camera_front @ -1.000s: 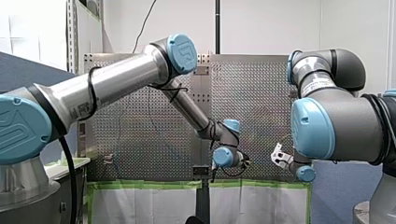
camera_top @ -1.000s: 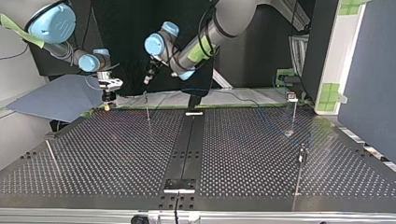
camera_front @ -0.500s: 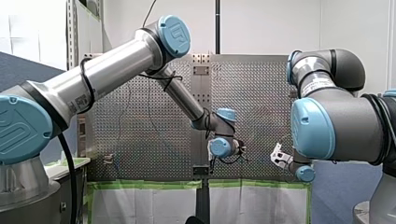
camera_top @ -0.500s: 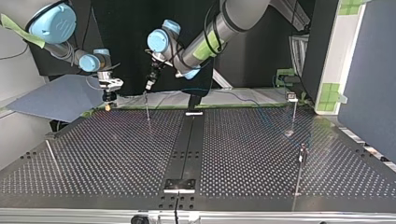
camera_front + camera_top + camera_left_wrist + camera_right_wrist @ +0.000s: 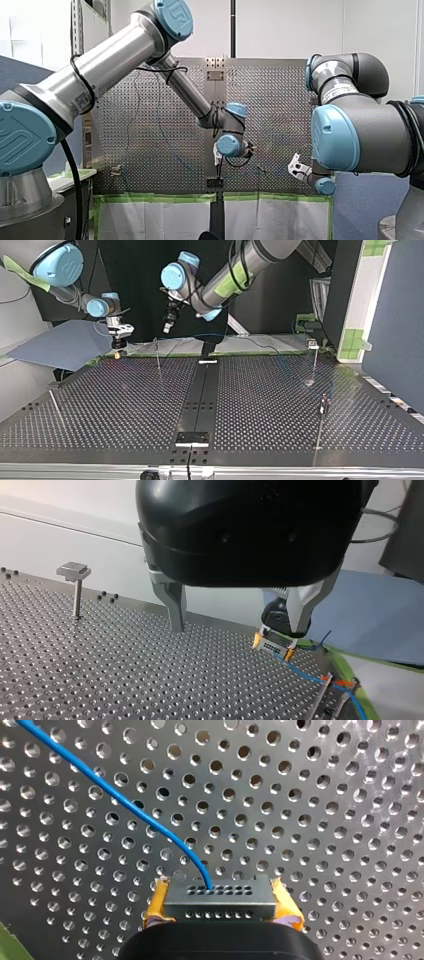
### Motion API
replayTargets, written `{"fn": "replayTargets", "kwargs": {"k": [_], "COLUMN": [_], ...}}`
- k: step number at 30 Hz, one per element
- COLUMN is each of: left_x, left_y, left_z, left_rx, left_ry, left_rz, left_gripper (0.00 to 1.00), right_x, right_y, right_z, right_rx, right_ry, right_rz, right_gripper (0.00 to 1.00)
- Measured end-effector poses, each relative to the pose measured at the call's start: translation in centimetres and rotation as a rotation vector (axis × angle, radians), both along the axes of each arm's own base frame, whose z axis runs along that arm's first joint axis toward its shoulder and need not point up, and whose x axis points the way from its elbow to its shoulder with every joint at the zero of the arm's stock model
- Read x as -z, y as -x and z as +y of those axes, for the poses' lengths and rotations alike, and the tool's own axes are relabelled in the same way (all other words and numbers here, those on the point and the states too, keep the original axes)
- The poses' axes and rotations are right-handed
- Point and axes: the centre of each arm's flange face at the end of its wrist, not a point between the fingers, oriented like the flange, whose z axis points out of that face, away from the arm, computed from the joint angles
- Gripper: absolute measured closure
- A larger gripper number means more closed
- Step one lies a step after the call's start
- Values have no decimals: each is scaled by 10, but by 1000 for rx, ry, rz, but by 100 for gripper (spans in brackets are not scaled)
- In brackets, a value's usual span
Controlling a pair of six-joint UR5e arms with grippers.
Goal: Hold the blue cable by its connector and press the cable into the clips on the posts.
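My right gripper (image 5: 220,907) is shut, its yellow pads (image 5: 156,902) clamping a dark grey connector (image 5: 220,895). The blue cable (image 5: 125,802) leaves the connector and runs over the perforated plate. In the left wrist view my left gripper (image 5: 239,629) hangs open above the table with nothing between its metal fingers (image 5: 172,605). Just past one finger is the held connector (image 5: 272,645), with the cable (image 5: 305,675) trailing off it. In the top view my left gripper (image 5: 167,329) is beside my right gripper (image 5: 118,346), above a thin post (image 5: 157,354).
More posts stand at the top view's right (image 5: 314,356) (image 5: 322,407), and one clip-topped post (image 5: 75,587) shows in the left wrist view. A dark rail (image 5: 200,395) runs down the table's middle. Green tape (image 5: 160,198) lines the table's edge.
My left arm has lifted, and its gripper has moved up and to the front view's left, away from my right gripper. My right arm and the connector have stayed put.
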Motion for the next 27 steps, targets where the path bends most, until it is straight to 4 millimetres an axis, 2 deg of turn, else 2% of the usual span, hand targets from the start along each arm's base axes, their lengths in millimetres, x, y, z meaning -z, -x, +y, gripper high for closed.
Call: {"fn": "replayTargets", "kwargs": {"k": [27], "left_x": [-63], "left_y": [61], "left_z": [65], "left_rx": [-22], "left_ry": [-30], "left_rz": [25], "left_gripper": [0], "right_x": [0], "right_y": [-4], "right_z": [1], "right_rx": [-9], "right_ry": [-2], "right_rz": [-4], "right_gripper": [100]}}
